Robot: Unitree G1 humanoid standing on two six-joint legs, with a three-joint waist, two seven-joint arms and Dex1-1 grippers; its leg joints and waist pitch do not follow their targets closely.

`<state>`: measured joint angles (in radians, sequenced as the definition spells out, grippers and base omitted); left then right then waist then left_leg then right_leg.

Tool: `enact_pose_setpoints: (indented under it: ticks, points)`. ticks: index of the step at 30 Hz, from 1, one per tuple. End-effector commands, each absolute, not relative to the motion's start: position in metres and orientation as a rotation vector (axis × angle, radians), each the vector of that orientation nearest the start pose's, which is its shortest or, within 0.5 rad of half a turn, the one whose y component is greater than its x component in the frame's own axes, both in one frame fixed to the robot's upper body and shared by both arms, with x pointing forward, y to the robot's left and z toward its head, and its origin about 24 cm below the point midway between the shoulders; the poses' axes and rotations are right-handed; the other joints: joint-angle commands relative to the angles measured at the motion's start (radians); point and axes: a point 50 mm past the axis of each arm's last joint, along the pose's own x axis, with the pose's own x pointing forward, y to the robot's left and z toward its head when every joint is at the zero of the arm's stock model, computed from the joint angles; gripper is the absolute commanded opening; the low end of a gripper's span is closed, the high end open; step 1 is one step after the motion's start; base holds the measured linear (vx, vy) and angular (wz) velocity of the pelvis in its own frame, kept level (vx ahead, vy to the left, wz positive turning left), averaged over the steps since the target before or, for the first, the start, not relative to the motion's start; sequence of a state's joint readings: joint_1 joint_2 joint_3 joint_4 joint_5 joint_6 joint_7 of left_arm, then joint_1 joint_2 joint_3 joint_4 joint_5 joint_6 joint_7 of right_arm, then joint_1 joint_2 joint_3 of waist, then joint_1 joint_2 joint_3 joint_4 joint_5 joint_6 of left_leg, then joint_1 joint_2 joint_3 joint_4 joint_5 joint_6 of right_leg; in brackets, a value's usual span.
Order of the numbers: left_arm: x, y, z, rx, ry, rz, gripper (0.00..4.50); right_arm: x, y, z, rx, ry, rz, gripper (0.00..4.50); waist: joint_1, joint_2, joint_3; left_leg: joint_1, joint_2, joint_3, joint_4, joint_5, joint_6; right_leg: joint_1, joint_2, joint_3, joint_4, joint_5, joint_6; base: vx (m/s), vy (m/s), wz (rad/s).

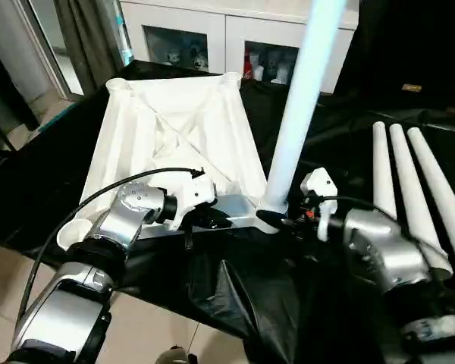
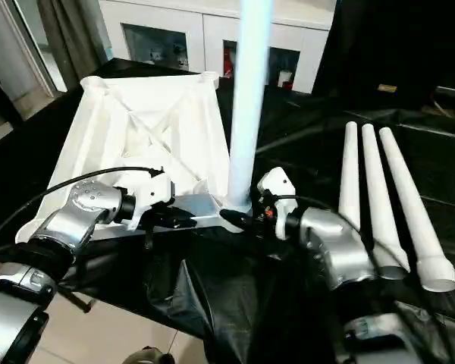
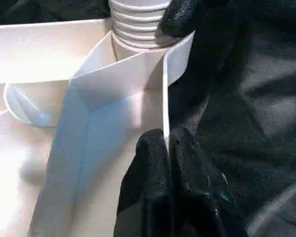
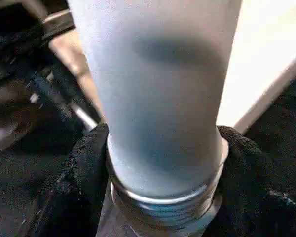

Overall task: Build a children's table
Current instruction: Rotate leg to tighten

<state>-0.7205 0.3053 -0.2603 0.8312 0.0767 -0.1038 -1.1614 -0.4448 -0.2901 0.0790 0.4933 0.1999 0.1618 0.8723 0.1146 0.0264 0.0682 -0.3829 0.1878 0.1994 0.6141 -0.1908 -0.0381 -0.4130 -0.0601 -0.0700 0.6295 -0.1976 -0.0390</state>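
The white tabletop [image 1: 174,129] lies upside down on the black-draped work table, its ribbed underside facing up. One white leg [image 1: 299,91] stands upright in the near right corner socket, its threaded end [image 4: 163,210] showing just above the socket. My right gripper [image 1: 284,221] is at the leg's base, with a black finger [image 4: 84,163] pressed against each side. My left gripper [image 1: 212,220] is shut on the thin near rim [image 3: 165,94] of the tabletop, just left of that corner. Three more legs [image 1: 413,189] lie side by side on the cloth to the right.
The black cloth [image 1: 235,303] hangs in folds over the table's front edge, close below both grippers. A white cabinet [image 1: 212,38] with glass doors stands behind the table. Tiled floor [image 1: 159,326] shows at the lower left.
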Motion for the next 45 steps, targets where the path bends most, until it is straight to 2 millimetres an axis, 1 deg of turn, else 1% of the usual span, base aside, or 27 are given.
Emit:
enact_pose_setpoints:
  ticks: [1, 3, 4, 5, 6, 7, 8, 9, 11, 12, 13, 14, 16, 19, 22, 25, 26, 27, 29, 32, 33, 34, 36, 39, 41, 44, 45]
  points:
    - [0.344, 0.116, 0.058, 0.471, 0.35, -1.236, 0.0, 0.313, -0.154, 0.023, -0.003, 0.352, 0.774, 2.78, -0.001, -0.006, -0.081, 0.016, 0.05, -0.027, -0.064, -0.104, 0.062, 0.06, -0.097, 0.053, -0.071, -0.064, -0.232, 0.0, 0.0, 0.0]
    - [0.352, 0.107, 0.057, 0.442, 0.351, -1.13, 0.0, 0.317, -0.153, 0.009, 0.041, 0.389, 0.61, 2.77, -0.008, 0.0, -0.07, 0.03, 0.049, -0.027, -0.071, -0.19, 0.022, 0.053, -0.099, 0.054, -0.095, -0.235, -0.208, 0.0, 0.0, 0.0]
    - [0.356, 0.102, 0.057, 0.432, 0.354, -1.078, 0.0, 0.319, -0.152, 0.004, 0.063, 0.409, 0.524, 2.77, -0.016, 0.0, -0.062, 0.036, 0.046, -0.031, -0.077, -0.249, -0.004, 0.052, -0.099, 0.052, -0.108, -0.35, -0.188, 0.0, 0.0, 0.0]
    - [0.36, 0.096, 0.057, 0.424, 0.357, -1.025, 0.0, 0.322, -0.148, -0.001, 0.085, 0.427, 0.449, 2.77, -0.016, 0.002, -0.058, 0.04, 0.045, -0.033, -0.079, -0.275, -0.014, 0.052, -0.1, 0.05, -0.115, -0.405, -0.172, -0.056, 0.005, 0.0]
    - [0.363, 0.09, 0.057, 0.413, 0.359, -0.977, 0.0, 0.324, -0.144, -0.004, 0.103, 0.439, 0.392, 2.77, -0.021, 0.006, -0.059, 0.053, 0.045, -0.036, -0.081, -0.315, -0.033, 0.045, -0.101, 0.051, -0.122, -0.462, -0.155, -0.056, 0.005, 0.0]
    - [0.365, 0.082, 0.057, 0.394, 0.363, -0.924, 0.0, 0.328, -0.137, -0.006, 0.123, 0.448, 0.333, 2.77, -0.023, 0.004, -0.06, 0.053, 0.046, -0.039, -0.083, -0.321, -0.035, 0.048, -0.103, 0.05, -0.124, -0.469, -0.15, -0.056, 0.011, 0.02]
    - [0.366, 0.078, 0.057, 0.387, 0.366, -0.902, 0.0, 0.33, -0.134, -0.007, 0.133, 0.451, 0.308, 2.77, -0.028, 0.008, -0.057, 0.056, 0.045, -0.039, -0.085, -0.345, -0.039, 0.045, -0.102, 0.049, -0.129, -0.485, -0.146, -0.05, 0.02, 0.01]
    - [0.368, 0.067, 0.057, 0.382, 0.368, -0.853, 0.0, 0.335, -0.123, -0.006, 0.161, 0.461, 0.249, 2.77, -0.035, 0.009, -0.053, 0.068, 0.041, -0.042, -0.088, -0.384, -0.036, 0.045, -0.101, 0.039, -0.143, -0.523, -0.131, -0.05, 0.02, 0.01]
    - [0.369, 0.061, 0.058, 0.388, 0.365, -0.837, 0.0, 0.338, -0.116, -0.005, 0.164, 0.465, 0.23, 2.77, -0.037, 0.009, -0.052, 0.067, 0.039, -0.045, -0.092, -0.388, -0.03, 0.049, -0.101, 0.038, -0.148, -0.533, -0.118, 0.0, 0.0, 0.0]
    - [0.37, 0.053, 0.06, 0.393, 0.362, -0.824, 0.0, 0.344, -0.106, 0.0, 0.146, 0.46, 0.221, 2.77, -0.038, 0.012, -0.055, 0.057, 0.041, -0.048, -0.098, -0.364, -0.019, 0.057, -0.103, 0.04, -0.145, -0.485, -0.119, 0.0, 0.0, 0.0]
    - [0.37, 0.053, 0.06, 0.393, 0.362, -0.824, 0.0, 0.344, -0.106, 0.0, 0.146, 0.46, 0.221, 2.77, -0.038, 0.012, -0.055, 0.057, 0.041, -0.048, -0.098, -0.364, -0.019, 0.057, -0.103, 0.04, -0.145, -0.485, -0.119, 0.0, 0.0, 0.0]
    - [0.37, 0.05, 0.061, 0.395, 0.356, -0.83, 0.0, 0.347, -0.101, 0.005, 0.156, 0.442, 0.228, 2.77, -0.039, 0.012, -0.058, 0.054, 0.043, -0.048, -0.102, -0.355, -0.014, 0.059, -0.102, 0.042, -0.14, -0.431, -0.133, 0.0, 0.0, 0.0]
    - [0.369, 0.048, 0.061, 0.398, 0.354, -0.841, 0.0, 0.35, -0.099, 0.008, 0.164, 0.423, 0.233, 3.33, -0.037, 0.009, -0.058, 0.053, 0.043, -0.046, -0.103, -0.351, -0.007, 0.059, -0.103, 0.045, -0.136, -0.392, -0.147, 0.0, 0.0, 0.0]
    - [0.368, 0.049, 0.059, 0.406, 0.352, -0.868, 0.0, 0.354, -0.096, 0.014, 0.145, 0.395, 0.257, 3.57, -0.038, 0.005, -0.061, 0.048, 0.041, -0.045, -0.103, -0.329, 0.007, 0.064, -0.106, 0.045, -0.127, -0.352, -0.171, 0.0, 0.0, 0.0]
    - [0.367, 0.052, 0.059, 0.413, 0.346, -0.885, 0.0, 0.357, -0.097, 0.019, 0.117, 0.366, 0.277, 3.89, -0.04, 0.004, -0.066, 0.041, 0.042, -0.042, -0.102, -0.303, 0.023, 0.065, -0.11, 0.047, -0.124, -0.32, -0.18, 0.0, 0.0, 0.0]
    - [0.366, 0.06, 0.059, 0.43, 0.329, -0.944, 0.0, 0.361, -0.102, 0.03, 0.061, 0.297, 0.356, 3.89, -0.04, 0.002, -0.068, 0.04, 0.041, -0.039, -0.098, -0.285, 0.036, 0.065, -0.111, 0.048, -0.124, -0.311, -0.189, 0.0, 0.0, 0.0]
    - [0.365, 0.064, 0.058, 0.436, 0.33, -0.967, 0.0, 0.362, -0.106, 0.034, 0.028, 0.272, 0.395, 3.89, -0.041, 0.002, -0.07, 0.034, 0.041, -0.04, -0.097, -0.263, 0.043, 0.07, -0.111, 0.048, -0.12, -0.296, -0.19, 0.0, 0.0, 0.0]
    - [0.365, 0.065, 0.058, 0.437, 0.332, -0.97, 0.0, 0.362, -0.107, 0.034, 0.022, 0.269, 0.401, 3.89, -0.039, -0.001, -0.075, 0.032, 0.042, -0.036, -0.093, -0.23, 0.053, 0.069, -0.11, 0.048, -0.115, -0.259, -0.198, 0.0, 0.0, 0.0]
    - [0.362, 0.074, 0.056, 0.446, 0.339, -1.014, 0.0, 0.36, -0.117, 0.038, -0.049, 0.229, 0.467, 3.89, -0.036, -0.002, -0.076, 0.03, 0.043, -0.034, -0.089, -0.195, 0.068, 0.071, -0.109, 0.047, -0.109, -0.212, -0.211, 0.0, 0.0, 0.0]
    - [0.357, 0.086, 0.054, 0.458, 0.328, -1.097, 0.0, 0.354, -0.133, 0.043, -0.1, 0.192, 0.567, 3.89, -0.027, -0.002, -0.088, 0.02, 0.045, -0.032, -0.079, -0.099, 0.108, 0.077, -0.106, 0.046, -0.085, -0.059, -0.237, 0.0, 0.0, 0.0]
    - [0.353, 0.09, 0.054, 0.458, 0.315, -1.15, 0.0, 0.351, -0.14, 0.045, -0.111, 0.186, 0.617, 3.89, -0.02, 0.001, -0.095, 0.017, 0.045, -0.032, -0.072, -0.049, 0.134, 0.077, -0.103, 0.044, -0.071, 0.036, -0.255, 0.0, 0.0, 0.0]
    - [0.351, 0.093, 0.054, 0.452, 0.314, -1.181, 0.0, 0.349, -0.144, 0.046, -0.123, 0.184, 0.643, 3.89, -0.017, 0.001, -0.095, 0.014, 0.046, -0.029, -0.067, -0.018, 0.165, 0.071, -0.101, 0.043, -0.062, 0.112, -0.272, 0.0, 0.0, 0.0]
    - [0.348, 0.096, 0.053, 0.452, 0.324, -1.218, 0.0, 0.346, -0.149, 0.048, -0.142, 0.181, 0.685, 3.89, -0.015, 0.002, -0.094, 0.014, 0.046, -0.026, -0.065, -0.04, 0.183, 0.068, -0.102, 0.042, -0.062, 0.111, -0.284, 0.0, 0.0, 0.0]
    - [0.341, 0.101, 0.053, 0.439, 0.315, -1.318, 0.0, 0.337, -0.159, 0.053, -0.16, 0.193, 0.813, 3.89, -0.009, 0.005, -0.089, 0.016, 0.051, -0.027, -0.068, -0.078, 0.17, 0.068, -0.101, 0.041, -0.072, 0.041, -0.279, 0.0, 0.0, 0.0]
    - [0.337, 0.103, 0.054, 0.422, 0.308, -1.371, 0.0, 0.33, -0.162, 0.055, -0.17, 0.211, 0.909, 3.89, -0.004, 0.005, -0.085, 0.016, 0.054, -0.027, -0.071, -0.113, 0.158, 0.066, -0.103, 0.042, -0.078, -0.018, -0.269, 0.0, 0.0, 0.0]
    - [0.331, 0.11, 0.051, 0.439, 0.335, -1.43, 0.0, 0.323, -0.17, 0.06, -0.173, 0.216, 0.983, 3.89, -0.002, 0.005, -0.08, 0.022, 0.055, -0.027, -0.078, -0.182, 0.107, 0.059, -0.103, 0.045, -0.092, -0.149, -0.244, 0.0, 0.0, 0.0]
    - [0.33, 0.112, 0.051, 0.44, 0.338, -1.436, 0.0, 0.321, -0.172, 0.061, -0.173, 0.218, 1.0, 3.89, -0.001, 0.003, -0.079, 0.023, 0.054, -0.027, -0.077, -0.187, 0.102, 0.06, -0.104, 0.045, -0.095, -0.163, -0.237, 0.0, 0.0, 0.0]
